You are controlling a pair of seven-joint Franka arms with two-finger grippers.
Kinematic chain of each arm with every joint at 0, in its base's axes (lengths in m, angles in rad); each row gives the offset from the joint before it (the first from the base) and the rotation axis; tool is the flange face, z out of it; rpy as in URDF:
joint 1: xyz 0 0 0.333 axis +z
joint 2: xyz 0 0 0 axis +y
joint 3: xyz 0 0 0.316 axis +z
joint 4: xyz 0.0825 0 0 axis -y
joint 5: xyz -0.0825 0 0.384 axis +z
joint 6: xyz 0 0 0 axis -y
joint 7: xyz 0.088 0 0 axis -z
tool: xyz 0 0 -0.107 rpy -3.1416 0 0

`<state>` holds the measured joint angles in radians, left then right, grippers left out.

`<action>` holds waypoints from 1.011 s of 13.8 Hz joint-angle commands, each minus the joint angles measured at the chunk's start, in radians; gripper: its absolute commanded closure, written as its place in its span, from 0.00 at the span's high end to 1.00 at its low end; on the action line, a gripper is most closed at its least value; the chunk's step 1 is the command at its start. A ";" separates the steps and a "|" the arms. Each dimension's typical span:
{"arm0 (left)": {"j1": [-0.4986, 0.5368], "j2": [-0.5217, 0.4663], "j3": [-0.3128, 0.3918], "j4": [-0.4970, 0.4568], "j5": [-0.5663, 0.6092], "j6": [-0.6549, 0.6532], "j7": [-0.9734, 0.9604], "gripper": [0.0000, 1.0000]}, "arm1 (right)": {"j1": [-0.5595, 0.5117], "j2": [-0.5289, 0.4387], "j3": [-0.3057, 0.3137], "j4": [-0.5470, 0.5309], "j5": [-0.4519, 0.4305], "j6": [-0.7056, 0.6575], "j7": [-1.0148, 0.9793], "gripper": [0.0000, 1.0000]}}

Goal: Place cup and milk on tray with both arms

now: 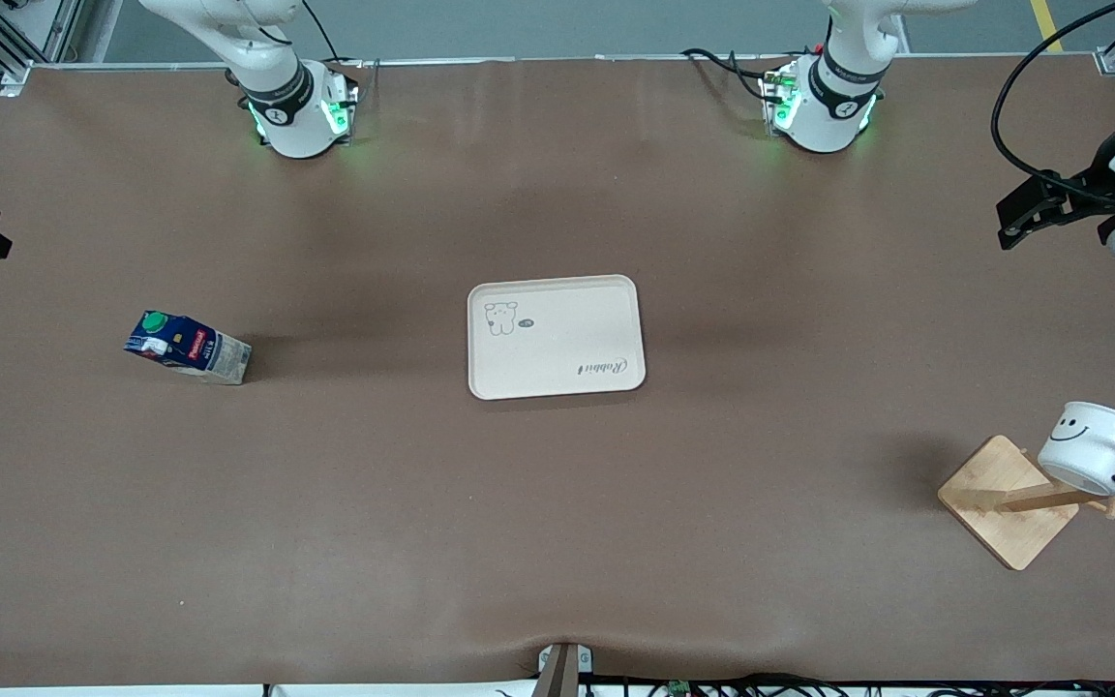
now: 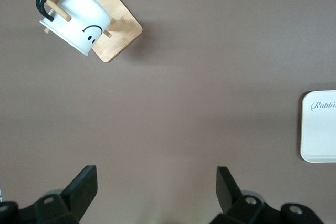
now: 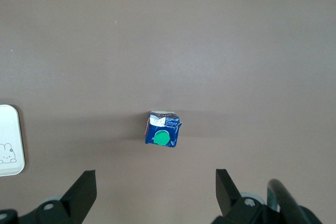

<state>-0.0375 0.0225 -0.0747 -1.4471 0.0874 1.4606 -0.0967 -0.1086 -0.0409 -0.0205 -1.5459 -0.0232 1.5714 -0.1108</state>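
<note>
The cream tray (image 1: 556,336) lies at the table's middle, with nothing on it. The milk (image 1: 188,347) stands upright toward the right arm's end; it shows from above in the right wrist view (image 3: 163,130). The cup (image 1: 1093,445) hangs by its black handle on a wooden rack peg toward the left arm's end; it also shows in the left wrist view (image 2: 77,22). My left gripper (image 2: 156,176) is open and empty, high over bare table near the rack. My right gripper (image 3: 156,178) is open and empty, high over the table beside the milk.
The wooden rack with its square base (image 1: 1008,500) stands near the table's corner at the left arm's end. A corner of the tray shows in the left wrist view (image 2: 320,129) and in the right wrist view (image 3: 8,142). Brown tabletop lies around all three things.
</note>
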 commanded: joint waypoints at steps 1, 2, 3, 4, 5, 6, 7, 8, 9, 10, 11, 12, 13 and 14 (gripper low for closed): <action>0.008 0.013 -0.001 0.013 0.009 0.003 0.008 1.00 | 0.001 0.013 0.004 0.024 -0.009 -0.005 0.016 1.00; 0.008 0.025 -0.001 0.013 0.011 0.003 0.008 1.00 | 0.003 0.013 0.004 0.024 -0.009 -0.007 0.014 1.00; 0.005 0.030 -0.001 0.013 0.011 0.003 0.006 1.00 | 0.004 0.013 0.004 0.024 -0.009 -0.008 0.014 1.00; 0.001 0.040 -0.001 0.013 0.011 0.003 -0.004 1.00 | 0.003 0.013 0.004 0.024 -0.011 -0.008 0.014 1.00; 0.001 0.046 -0.001 0.013 0.012 0.007 -0.005 1.00 | 0.003 0.013 0.004 0.024 -0.009 -0.007 0.014 1.00; -0.001 0.054 -0.001 0.014 0.012 0.017 -0.006 1.00 | 0.003 0.013 0.004 0.024 -0.009 -0.007 0.014 1.00; -0.001 0.057 -0.001 0.013 0.011 0.024 -0.006 1.00 | 0.003 0.013 0.004 0.024 -0.009 -0.007 0.014 1.00; -0.004 0.060 -0.001 0.013 0.012 0.026 -0.008 1.00 | 0.003 0.013 0.004 0.024 -0.011 -0.008 0.013 1.00; -0.005 0.063 -0.001 0.013 0.011 0.027 -0.008 1.00 | 0.003 0.013 0.004 0.024 -0.011 -0.008 0.011 1.00; -0.007 0.066 -0.001 0.013 0.011 0.030 -0.009 1.00 | 0.003 0.013 0.004 0.024 -0.011 -0.007 0.011 1.00; -0.005 0.070 -0.001 0.013 0.011 0.040 -0.009 1.00 | -0.003 0.013 0.004 0.024 -0.009 -0.007 0.013 1.00; -0.004 0.073 -0.001 0.013 0.012 0.044 -0.006 1.00 | 0.003 0.013 0.004 0.024 -0.011 -0.008 0.013 1.00; -0.002 0.073 -0.001 0.013 0.011 0.044 -0.006 1.00 | 0.004 0.013 0.004 0.024 -0.011 -0.011 0.011 1.00; -0.004 0.073 -0.001 0.013 0.012 0.044 -0.008 1.00 | 0.003 0.013 0.004 0.024 -0.011 -0.010 0.011 1.00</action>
<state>-0.0384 0.0896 -0.0743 -1.4470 0.0874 1.5005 -0.0973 -0.1083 -0.0405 -0.0201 -1.5459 -0.0232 1.5715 -0.1107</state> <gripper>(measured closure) 0.000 0.000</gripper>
